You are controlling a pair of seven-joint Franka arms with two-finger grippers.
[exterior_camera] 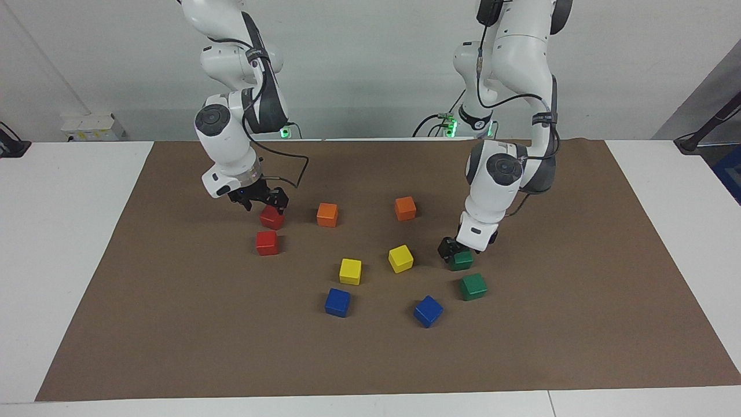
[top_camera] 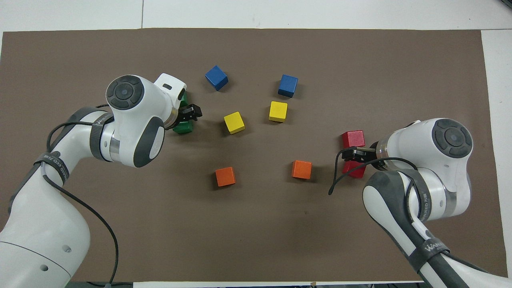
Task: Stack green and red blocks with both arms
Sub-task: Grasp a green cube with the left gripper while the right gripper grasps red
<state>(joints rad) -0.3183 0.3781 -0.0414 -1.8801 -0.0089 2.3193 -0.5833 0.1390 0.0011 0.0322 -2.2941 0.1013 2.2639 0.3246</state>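
as seen from across the table: left gripper (exterior_camera: 457, 252) open over nearer green block (exterior_camera: 461, 261), right gripper (exterior_camera: 267, 202) over nearer red block (exterior_camera: 271, 218); partner cubes (exterior_camera: 473, 286) (exterior_camera: 267, 242) just farther out. risk judged: off-centre placement, toppled stacks.

White table (exterior_camera: 69, 260) under brown mat (exterior_camera: 376, 359); coloured cubes on mat
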